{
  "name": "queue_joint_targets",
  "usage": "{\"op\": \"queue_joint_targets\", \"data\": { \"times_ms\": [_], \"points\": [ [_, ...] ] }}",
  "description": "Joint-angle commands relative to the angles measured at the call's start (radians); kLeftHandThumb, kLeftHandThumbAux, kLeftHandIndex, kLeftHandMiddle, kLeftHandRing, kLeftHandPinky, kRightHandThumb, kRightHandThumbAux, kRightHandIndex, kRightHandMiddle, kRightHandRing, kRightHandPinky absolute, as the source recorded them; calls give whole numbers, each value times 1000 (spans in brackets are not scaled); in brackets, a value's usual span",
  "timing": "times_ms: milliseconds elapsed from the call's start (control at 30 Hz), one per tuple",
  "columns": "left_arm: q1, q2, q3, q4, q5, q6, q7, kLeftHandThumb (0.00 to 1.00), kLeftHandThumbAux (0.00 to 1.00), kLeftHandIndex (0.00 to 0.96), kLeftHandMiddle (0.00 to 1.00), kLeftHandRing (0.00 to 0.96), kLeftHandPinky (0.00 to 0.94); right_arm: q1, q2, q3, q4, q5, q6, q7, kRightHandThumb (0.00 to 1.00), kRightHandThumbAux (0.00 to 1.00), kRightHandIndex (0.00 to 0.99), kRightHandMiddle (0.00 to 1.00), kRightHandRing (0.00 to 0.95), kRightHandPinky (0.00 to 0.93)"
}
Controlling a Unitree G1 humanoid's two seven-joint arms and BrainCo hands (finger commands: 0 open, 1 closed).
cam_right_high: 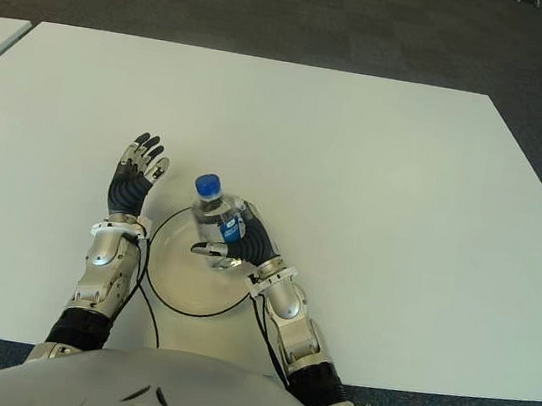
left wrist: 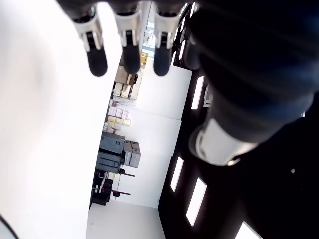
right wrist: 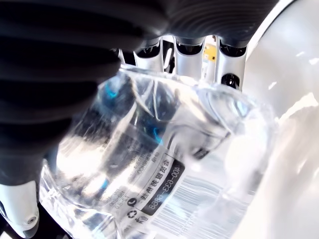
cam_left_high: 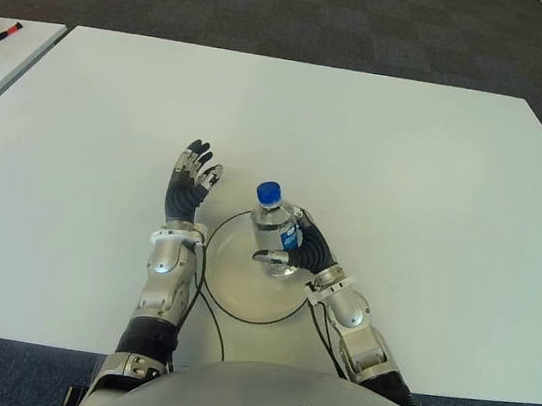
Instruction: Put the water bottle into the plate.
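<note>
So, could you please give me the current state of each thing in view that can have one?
Bottle: cap on, upright, gripped over the plate.
Plate: flat on the table, nothing lying on it.
Right hand: shut on the bottle.
Left hand: open, left of the plate, holding nothing.

I see a broad white table (cam_left_high: 380, 148) filling most of the frame, dark carpet floor (cam_left_high: 308, 11) along the top edge. On it, lower centre, lies a white plate (cam_left_high: 229, 283) with a dark rim; a thin black cable (cam_left_high: 216, 329) runs beside it.
</note>
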Motion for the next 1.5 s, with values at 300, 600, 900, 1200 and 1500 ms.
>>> {"op": "queue_joint_targets", "data": {
  "times_ms": [300,600,900,1200,1500],
  "points": [
    [15,-58,-3,0,1,7,7,331,798,123,128,115,160,-13,20,-19,15,-19,-1,-36,662,507,171,277,280,284],
    [17,-53,-3,2,12,0,8,315,806,116,123,116,162,-10,27,-30,2,-38,13,-54,626,510,116,204,199,216],
    [18,-51,-1,6,10,-4,0,308,802,112,120,108,153,-18,34,-50,33,-24,-2,-65,591,486,80,153,147,191],
    [18,-48,-1,9,11,-10,-4,304,805,112,118,107,153,-24,33,-55,41,-35,-30,-83,593,487,73,151,144,194],
    [16,-52,4,11,-1,-9,-7,314,807,113,119,107,159,-28,25,-51,43,-55,-27,-94,574,510,66,154,142,182]
  ]
}}
